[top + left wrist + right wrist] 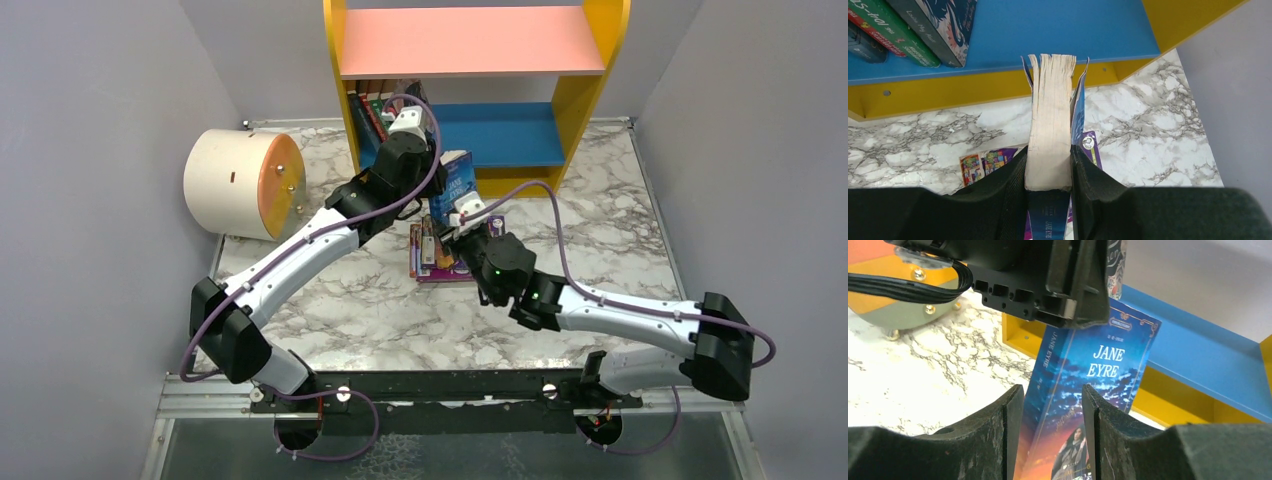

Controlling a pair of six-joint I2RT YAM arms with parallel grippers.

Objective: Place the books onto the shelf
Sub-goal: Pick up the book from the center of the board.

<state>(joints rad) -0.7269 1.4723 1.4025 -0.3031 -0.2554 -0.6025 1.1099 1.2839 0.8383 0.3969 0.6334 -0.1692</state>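
Note:
My left gripper (1048, 165) is shut on a blue "Jane Eyre" book (1050, 125), its pads pressing both covers near the spine. The page edges point toward the shelf (1073, 30). From above, this book (456, 182) stands tilted just in front of the shelf's blue lower board (510, 135). My right gripper (1053, 395) is open, its fingers apart in front of the book's cover (1098, 365) without pinching it. Several books (375, 110) lean at the left end of the lower board. More books (440, 262) lie stacked on the marble table under my right gripper (447, 228).
A cream cylinder with an orange end (240, 183) lies on its side at the table's left. The shelf's pink upper board (470, 40) overhangs the lower board. Grey walls close in on both sides. The two wrists sit close together by the shelf front.

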